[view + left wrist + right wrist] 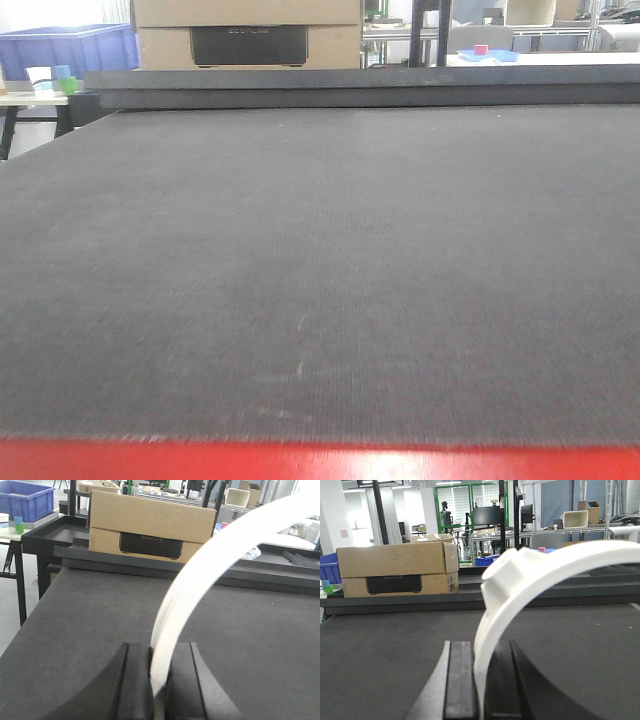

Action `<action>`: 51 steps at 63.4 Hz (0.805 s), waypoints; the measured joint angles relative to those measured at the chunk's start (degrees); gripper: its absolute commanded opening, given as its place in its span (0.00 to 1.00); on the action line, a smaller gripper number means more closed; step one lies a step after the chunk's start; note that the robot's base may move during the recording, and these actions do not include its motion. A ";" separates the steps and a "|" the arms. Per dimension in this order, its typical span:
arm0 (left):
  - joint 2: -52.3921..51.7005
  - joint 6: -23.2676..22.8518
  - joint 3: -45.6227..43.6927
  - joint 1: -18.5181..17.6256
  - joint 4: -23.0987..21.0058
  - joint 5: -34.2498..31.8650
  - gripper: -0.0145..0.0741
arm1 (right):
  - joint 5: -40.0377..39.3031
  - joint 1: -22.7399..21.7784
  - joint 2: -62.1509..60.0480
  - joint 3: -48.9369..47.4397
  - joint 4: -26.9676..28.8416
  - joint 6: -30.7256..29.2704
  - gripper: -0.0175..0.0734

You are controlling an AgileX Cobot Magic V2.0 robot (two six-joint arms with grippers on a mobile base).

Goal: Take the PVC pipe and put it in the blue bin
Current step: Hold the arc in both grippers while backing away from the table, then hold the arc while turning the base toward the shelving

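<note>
Jaws, left gripper (160, 685): clamped on PVC pipe (200, 580), arc rising far-right off tabletop (75, 630). Jaws, right gripper (479, 685): likewise clamped on white arc, flattened end showing; same piece or second, cannot tell. Target blue bin (25, 500) far left, left arm judged nearer. Front view: no pipe, no arms.

one cardboard box (150, 527); one blue bin (25, 500) left of the box; two grippers, left gripper (159, 680) and right gripper (477, 680), each with one pvc pipe (200, 575).
</note>
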 measured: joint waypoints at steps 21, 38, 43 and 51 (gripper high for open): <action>-0.09 0.00 0.00 0.00 0.00 0.00 0.04 | 0.00 0.00 0.00 0.00 0.00 0.00 0.01; -0.11 0.00 0.00 0.00 0.00 0.00 0.04 | 0.00 0.00 0.00 0.00 0.00 0.00 0.01; -0.21 0.00 0.00 0.00 0.12 0.00 0.04 | 0.00 0.00 0.00 0.00 0.00 0.00 0.01; -0.46 0.00 0.00 0.00 0.12 0.00 0.04 | 0.00 0.00 0.00 0.00 0.00 0.00 0.01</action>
